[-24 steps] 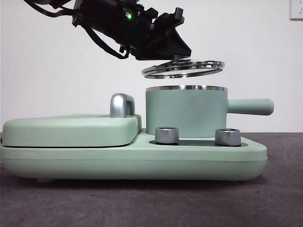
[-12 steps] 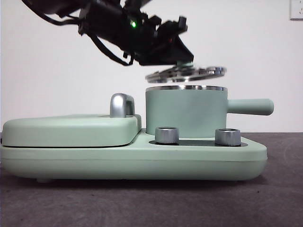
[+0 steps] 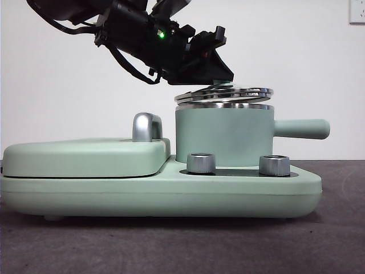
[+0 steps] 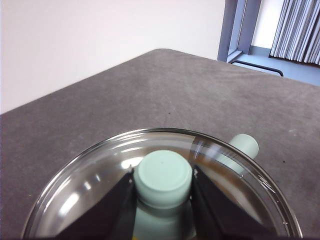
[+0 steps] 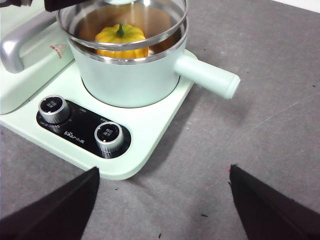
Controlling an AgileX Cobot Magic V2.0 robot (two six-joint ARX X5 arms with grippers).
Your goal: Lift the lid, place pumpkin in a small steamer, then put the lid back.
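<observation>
Left wrist view | left hand (image 4: 162, 200) clamped on lid (image 4: 90, 175) knob | right hand (image 5: 162, 200) apart

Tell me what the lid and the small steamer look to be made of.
The lid: clear, glass-like pane, since the pumpkin shows through it; shiny metal rim; matte mint knob, probably plastic. The small steamer: matte mint outside, polished metal rim, likely coated metal or plastic.

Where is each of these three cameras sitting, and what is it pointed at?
Front view: low at table height, looking level at the small steamer; a dark arm reaches in from above.
Left wrist view: on the left arm, looking over the left hand gripping the knob of the lid.
Right wrist view: on the waiting right arm, looking down; right hand open.
All show the lid; the pumpkin shows only from the right.
</observation>
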